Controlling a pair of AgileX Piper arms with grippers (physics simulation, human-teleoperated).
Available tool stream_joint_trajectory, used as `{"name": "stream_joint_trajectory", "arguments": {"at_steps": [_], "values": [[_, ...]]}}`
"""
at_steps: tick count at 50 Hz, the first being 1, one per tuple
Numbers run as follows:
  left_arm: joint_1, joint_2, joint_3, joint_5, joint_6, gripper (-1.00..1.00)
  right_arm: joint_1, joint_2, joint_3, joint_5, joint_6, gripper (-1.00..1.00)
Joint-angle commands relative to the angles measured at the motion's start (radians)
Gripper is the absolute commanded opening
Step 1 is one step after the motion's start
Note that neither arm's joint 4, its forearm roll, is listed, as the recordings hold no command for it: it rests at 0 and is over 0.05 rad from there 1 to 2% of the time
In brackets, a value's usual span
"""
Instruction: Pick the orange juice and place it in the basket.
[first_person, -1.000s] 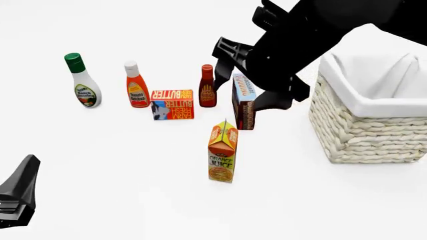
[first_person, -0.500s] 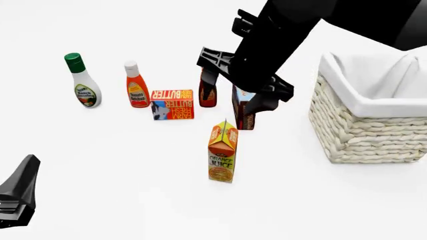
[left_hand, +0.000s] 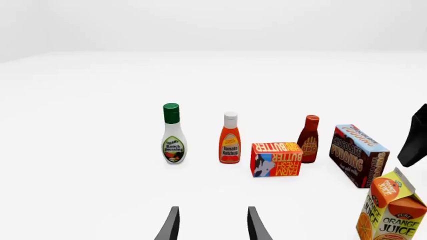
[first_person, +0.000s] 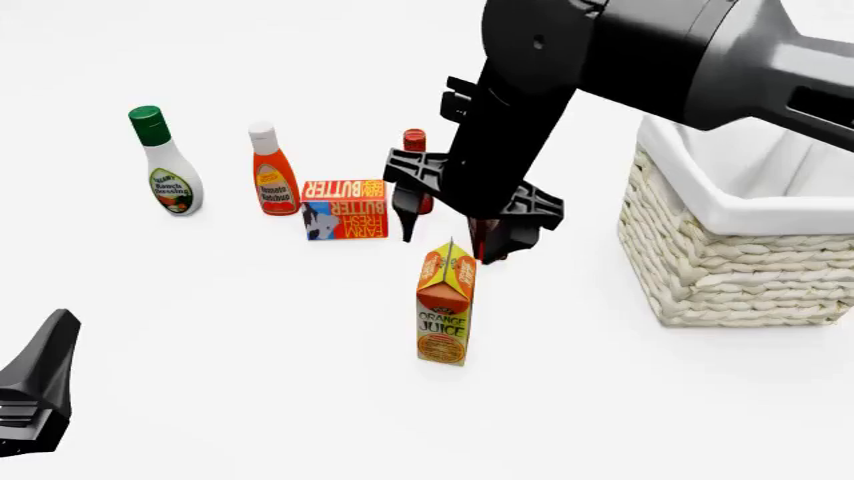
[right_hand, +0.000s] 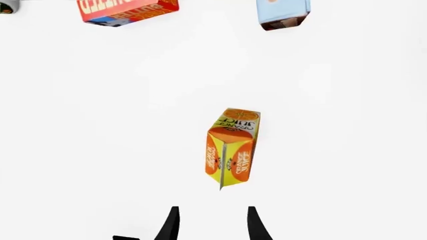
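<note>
A simulated test scene, not a real room: a featureless white tabletop (first_person: 240, 400) fading into blank white surroundings, with flat-rendered groceries standing beside a cream woven wicker basket (first_person: 741, 270).

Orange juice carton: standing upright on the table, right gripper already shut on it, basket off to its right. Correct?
Not quite. The right gripper is open and above the orange juice, not gripping it, as the front view shows. The carton does stand upright, with the basket to its right.

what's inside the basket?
Only the white cloth lining shows inside the basket; no groceries visible. Its floor is hidden by the near wall and the right arm. The orange juice stands on the table outside it.
</note>
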Motion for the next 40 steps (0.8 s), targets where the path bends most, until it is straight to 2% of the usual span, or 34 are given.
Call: {"name": "stream_joint_trajectory", "arguments": {"at_steps": [1,9,40], "values": [[0.000,0.000,0.000,0.000,0.000,1.00,-0.004,0.031,-0.005,0.003,-0.017,1.00],[0.000,0.000,0.000,0.000,0.000,1.00,-0.020,0.041,0.005,0.003,-0.034,1.00],[0.000,0.000,0.000,0.000,0.000,1.00,-0.016,0.048,0.021,0.003,-0.039,1.00]]}}
